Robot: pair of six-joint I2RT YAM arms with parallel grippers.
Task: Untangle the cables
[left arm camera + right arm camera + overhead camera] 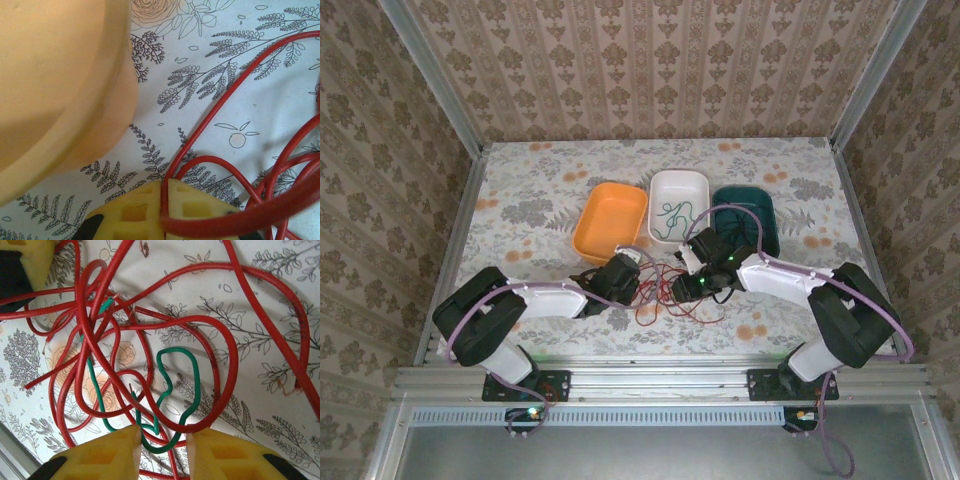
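Note:
The cables lie in a loose tangle of red wire on the flowered table, between my two grippers. My left gripper is shut on one red cable, which runs up between its yellow pads and loops across their front. My right gripper hovers over the tangle with a gap between its pads. A thin green cable and a red loop lie in that gap, untouched by either pad. Another green cable rests in the white tray.
An orange tray, the white tray and a dark green tray stand in a row behind the tangle. The orange tray is close to my left gripper's left side. The left gripper's pad sits at the tangle's left edge.

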